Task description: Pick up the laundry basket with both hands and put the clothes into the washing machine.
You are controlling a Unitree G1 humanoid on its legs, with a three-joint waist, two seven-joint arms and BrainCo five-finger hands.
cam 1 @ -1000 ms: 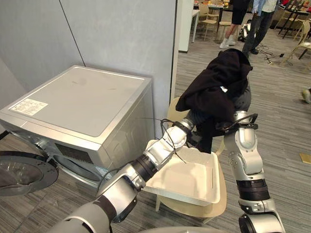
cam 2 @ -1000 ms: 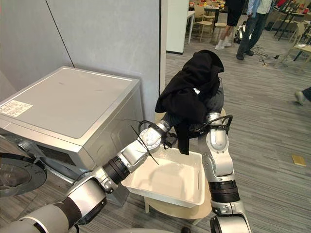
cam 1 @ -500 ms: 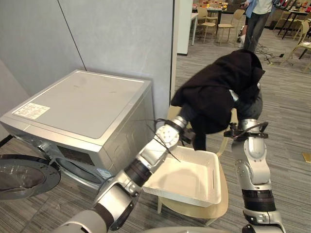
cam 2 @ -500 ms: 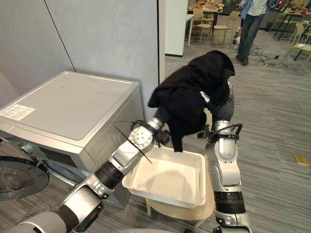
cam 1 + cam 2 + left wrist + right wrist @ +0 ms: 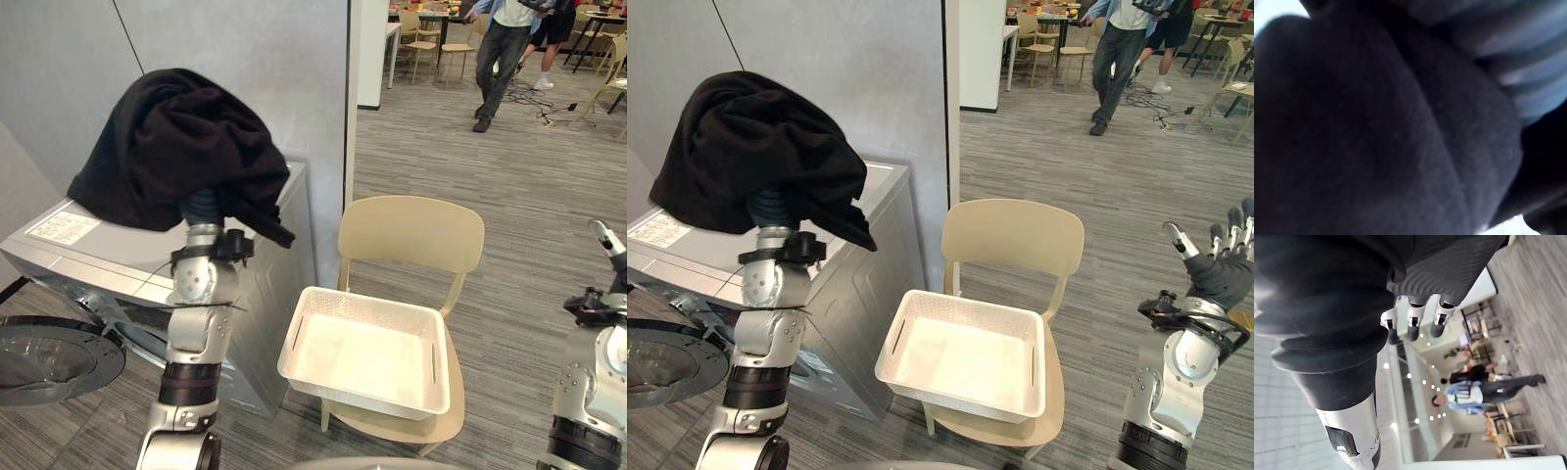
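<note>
- The washing machine's round door (image 5: pixel 49 357) hung open at the near left.
- The white laundry basket (image 5: pixel 362 394) sat empty on a beige chair (image 5: pixel 411 233), its left edge near the washing machine (image 5: pixel 269 294).
- The right hand (image 5: pixel 1223 269) was raised at the right, released and spread, well apart from the basket.
- The black garment (image 5: pixel 176 147) draped over the raised left hand (image 5: pixel 203 208) above the machine's top. The cloth hid the hand, so I could not tell its grasp.
- Open floor (image 5: pixel 529 196) lay beyond the chair, with a person (image 5: pixel 500 49) far back.
</note>
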